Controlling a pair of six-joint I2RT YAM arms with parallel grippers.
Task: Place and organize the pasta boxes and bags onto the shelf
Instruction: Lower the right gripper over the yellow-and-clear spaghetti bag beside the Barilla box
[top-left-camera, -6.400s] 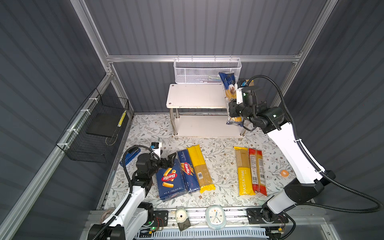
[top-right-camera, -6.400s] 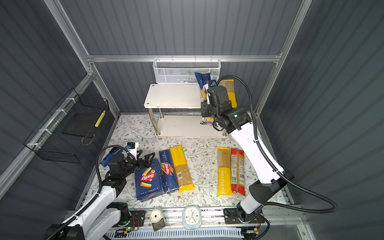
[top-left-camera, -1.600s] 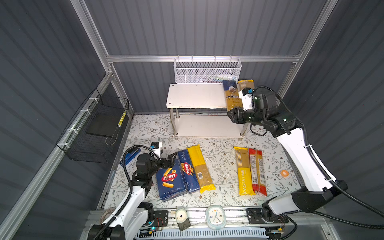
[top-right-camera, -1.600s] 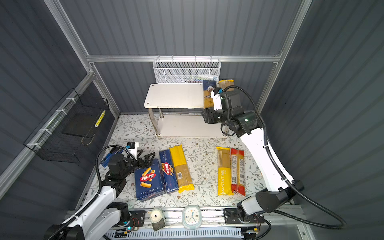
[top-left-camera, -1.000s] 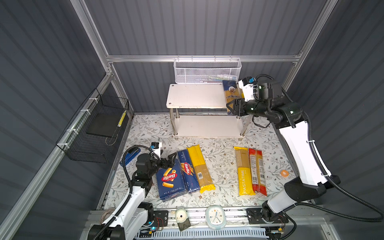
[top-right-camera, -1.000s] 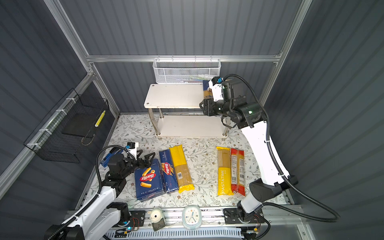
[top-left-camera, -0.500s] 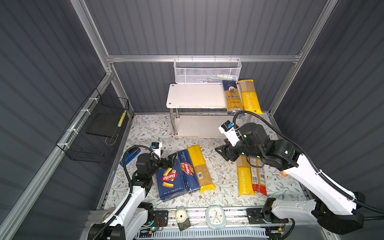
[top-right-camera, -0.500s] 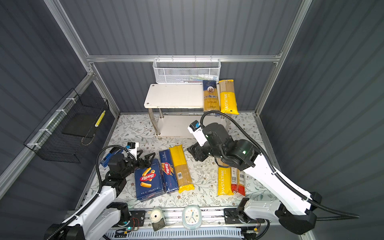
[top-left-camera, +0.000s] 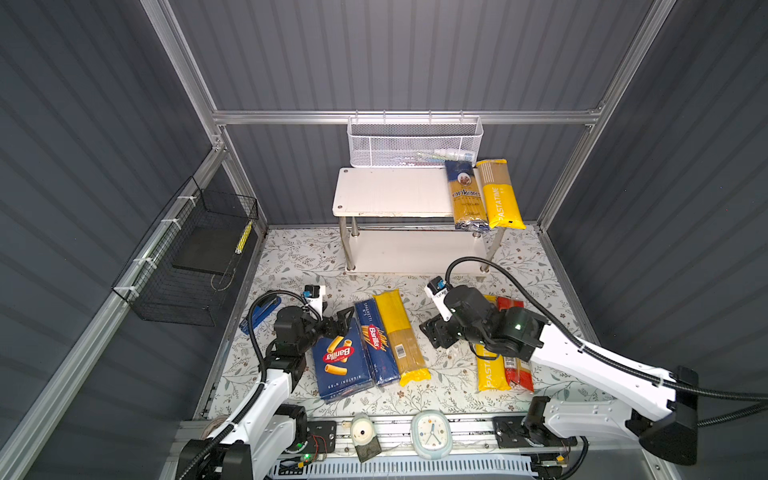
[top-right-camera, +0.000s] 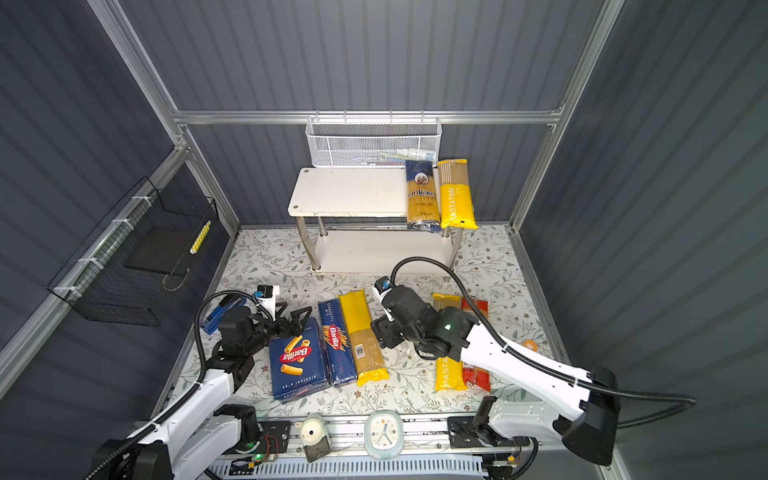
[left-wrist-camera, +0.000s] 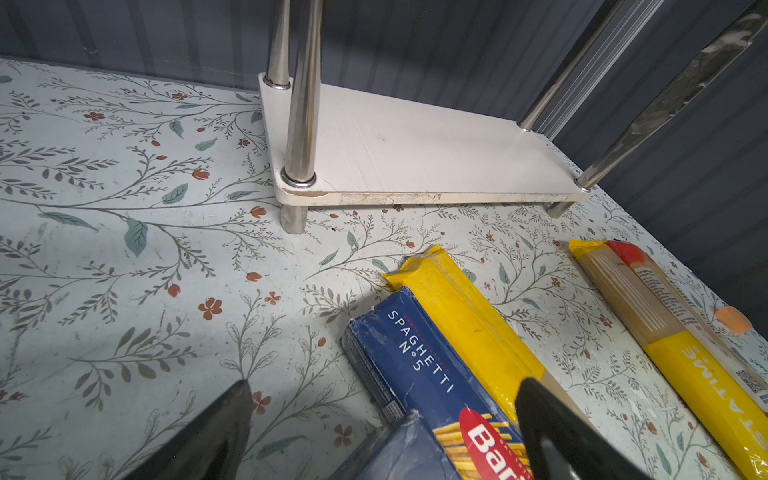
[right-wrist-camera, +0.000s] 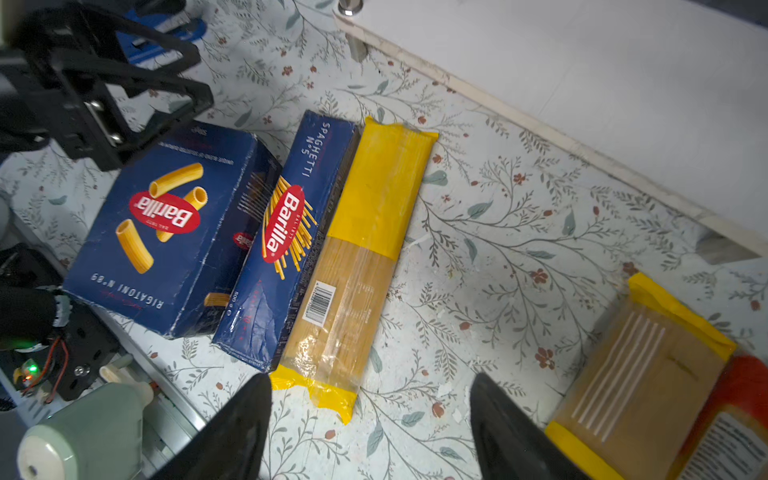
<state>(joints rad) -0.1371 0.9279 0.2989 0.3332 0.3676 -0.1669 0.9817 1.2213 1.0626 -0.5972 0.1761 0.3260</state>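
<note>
Right gripper (right-wrist-camera: 370, 436): spread wide, nothing between the jaws. Down from the top board of the shelf (top-left-camera: 386, 191) within the last second. Hangs now low over the table, between the plain yellow bag (top-left-camera: 401, 336) and the yellow bag (top-left-camera: 490, 372) with the red bag (top-left-camera: 519, 370) touching it.

Left behind on the top board, at its right end: dark blue bag (top-left-camera: 466, 195) and second yellow bag (top-left-camera: 500, 195), side by side, touching, front ends overhanging the edge. Reads as two of seven shelved, five to go. Next pick probably one of the bags beside the gripper.

Left gripper (top-left-camera: 344, 320): unmoved, spread, at the far end of the rigatoni box (top-left-camera: 340, 359). Spaghetti box (top-left-camera: 372, 340) pressed between that box and the plain yellow bag.

Table (top-left-camera: 299, 257): floral cover, blue stapler (top-left-camera: 262, 311) by the left edge, clock (top-left-camera: 431, 432) at the front rail. White mesh basket (top-left-camera: 415, 141) on the back wall above the shelf. Black wire basket (top-left-camera: 187, 257) on the left wall. Grey ribbed walls all round.
</note>
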